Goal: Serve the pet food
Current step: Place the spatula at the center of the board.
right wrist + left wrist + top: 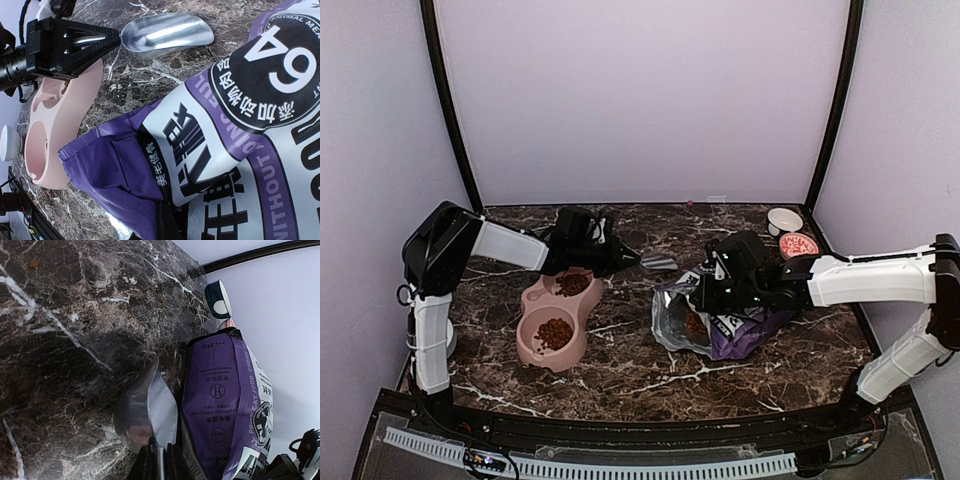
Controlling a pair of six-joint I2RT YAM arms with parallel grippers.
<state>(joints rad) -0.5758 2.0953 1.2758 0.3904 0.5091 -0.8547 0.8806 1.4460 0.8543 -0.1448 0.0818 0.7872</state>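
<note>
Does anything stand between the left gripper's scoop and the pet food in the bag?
Nothing visible does. Only bare table lies between the scoop and the open bag, where pet food shows.

Pink double bowl [533, 297] and purple-and-white bag [752, 336] apart on dark marble table [640, 362], metal scoop [660, 264] between.

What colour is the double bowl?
The double bowl is pink, clearest in the top external view.
</note>
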